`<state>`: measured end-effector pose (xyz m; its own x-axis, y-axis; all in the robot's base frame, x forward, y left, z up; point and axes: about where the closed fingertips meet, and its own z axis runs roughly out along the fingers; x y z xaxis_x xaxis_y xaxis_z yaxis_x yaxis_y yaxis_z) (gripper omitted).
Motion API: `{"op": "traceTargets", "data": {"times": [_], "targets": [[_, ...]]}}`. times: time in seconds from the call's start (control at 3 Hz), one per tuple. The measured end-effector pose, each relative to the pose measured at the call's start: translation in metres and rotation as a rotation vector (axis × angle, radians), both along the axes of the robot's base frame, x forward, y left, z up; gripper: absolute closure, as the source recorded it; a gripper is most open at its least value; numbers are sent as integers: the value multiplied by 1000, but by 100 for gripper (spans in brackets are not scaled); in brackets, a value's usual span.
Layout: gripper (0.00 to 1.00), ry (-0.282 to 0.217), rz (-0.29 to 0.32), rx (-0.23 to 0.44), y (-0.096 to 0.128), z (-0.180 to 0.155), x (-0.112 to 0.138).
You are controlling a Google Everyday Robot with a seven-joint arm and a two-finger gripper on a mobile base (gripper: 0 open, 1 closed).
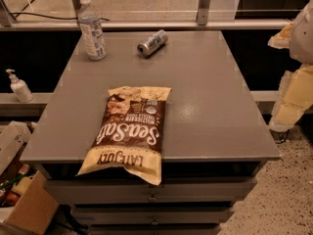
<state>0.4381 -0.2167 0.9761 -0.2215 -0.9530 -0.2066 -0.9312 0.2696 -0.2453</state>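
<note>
Chip bag (128, 131) at table (210, 106) front edge; tool (289, 104) prob. far right

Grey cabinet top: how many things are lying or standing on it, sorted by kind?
Bottles: 1, the water bottle, upright.
Cans: 1, the can, on its side.
Bags: 1, the chip bag, lying flat.
Total: 3 on the cabinet top.
The gripper hangs beyond its right edge, touching none of them.

3 things on the gray tabletop (210, 97): a chip bag (128, 131) lying flat at the front edge with its end hanging over, a water bottle (91, 29) upright near the back-left corner, and a can (152, 43) on its side near the back edge. The gripper (289, 106) hangs out past the right edge, well apart from all 3.
</note>
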Motion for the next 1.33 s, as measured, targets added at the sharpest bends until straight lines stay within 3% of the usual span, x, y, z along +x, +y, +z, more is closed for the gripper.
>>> {"op": "traceTargets", "data": {"times": [0.67,1.33], "targets": [[0,-16,13,15,1,0,-1],[0,-61,20,159,26,-34,30]]}}
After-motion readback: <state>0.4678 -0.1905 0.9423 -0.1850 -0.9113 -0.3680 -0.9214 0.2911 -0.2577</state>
